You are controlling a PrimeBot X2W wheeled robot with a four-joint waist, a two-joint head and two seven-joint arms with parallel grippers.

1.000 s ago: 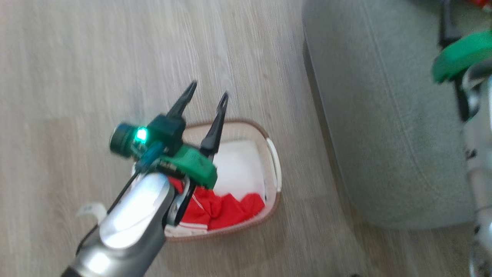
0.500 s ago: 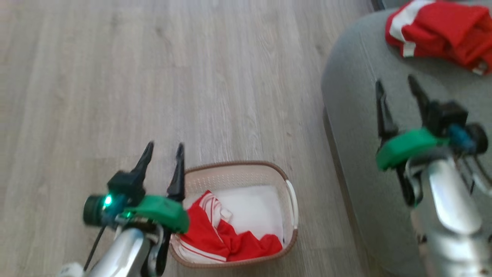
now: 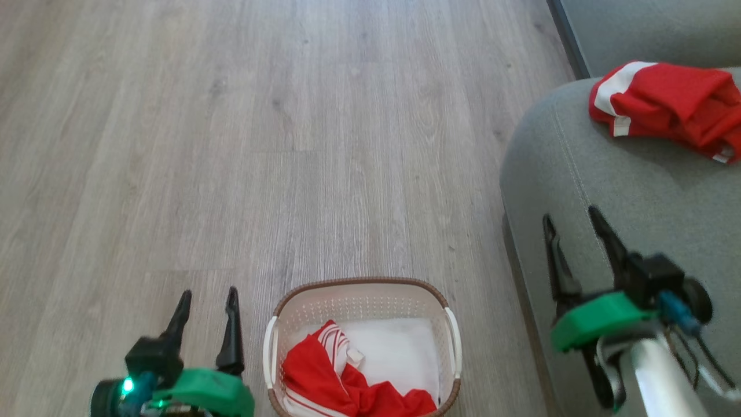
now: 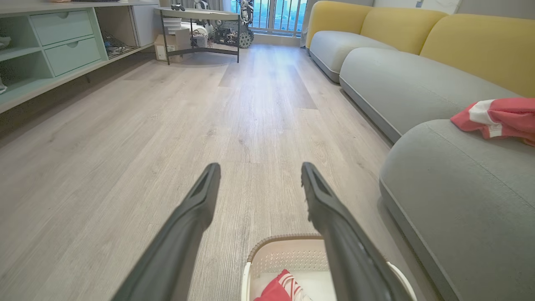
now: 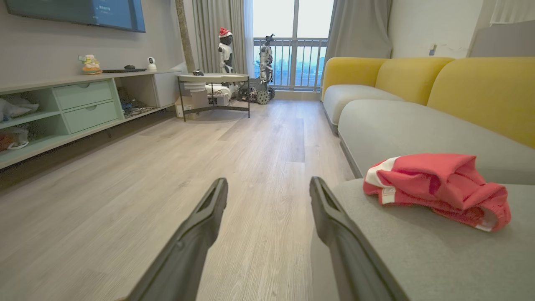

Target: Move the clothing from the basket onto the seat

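In the head view, a small oval white plastic basket (image 3: 359, 304) with perforated sides and a brown woven-look rim stands on the pale wood-plank floor (image 3: 289, 145) at 6 o'clock. The bright red fabric clothing (image 3: 315, 376) with thin white stripes and a small white tag lies crumpled inside it, towards the basket's 7 o'clock side. It rests on a flat white liner sheet (image 3: 405, 347), which shows bare towards 1 o'clock.

The large grey-green upholstered seat (image 3: 637, 191) with a rounded edge and a stitched seam takes up 3 o'clock. A narrow strip of floor separates it from the basket. A second red garment with a broad white band (image 3: 666, 104) lies bunched on the seat at 2 o'clock.

The left gripper (image 3: 208, 292) hangs at 7 o'clock, just beside the basket's left handle. Its two dark fingers are spread apart and hold nothing. The right gripper (image 3: 570, 214) hangs at 4 o'clock over the seat's front edge, its fingers likewise parted and empty, well short of the bunched garment.

The wrist views look down the room. More grey sofa cushions with yellow backs (image 5: 480, 92) stand at 2 o'clock and a mint-green low cabinet (image 5: 83, 104) at 9 o'clock. A round table (image 5: 213, 78) and two robot figures stand by the balcony window at 12 o'clock.
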